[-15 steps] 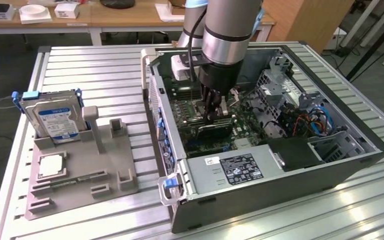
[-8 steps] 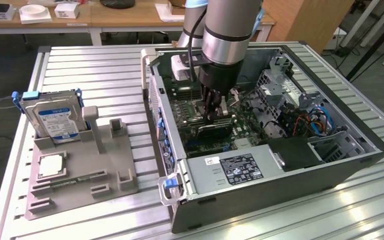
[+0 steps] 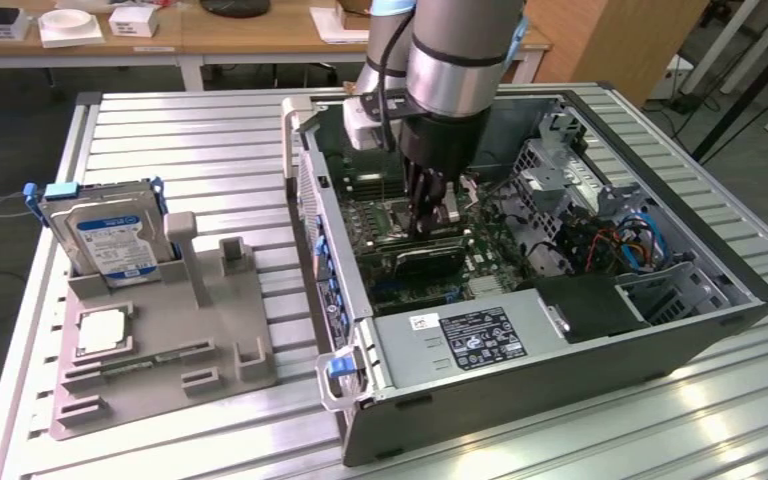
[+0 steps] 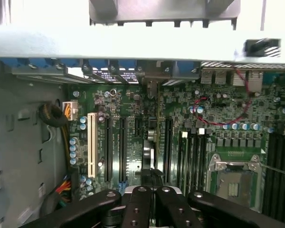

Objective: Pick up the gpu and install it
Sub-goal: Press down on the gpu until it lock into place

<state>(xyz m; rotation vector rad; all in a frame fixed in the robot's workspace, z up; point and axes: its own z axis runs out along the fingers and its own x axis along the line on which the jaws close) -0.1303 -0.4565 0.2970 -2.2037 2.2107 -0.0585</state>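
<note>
No wording can be read anywhere. The hard drive [image 3: 107,236] carries a blue-and-white label, and the power supply [image 3: 484,338] bears a black label and a small white sticker beside it, but the print on each is too small to make out.

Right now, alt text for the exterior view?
A robot arm reaches into an open computer case on a metal table, its shut gripper holding the gpu edge-down over the motherboard. At the exterior view's left, a grey holder carries a hard drive.
</note>
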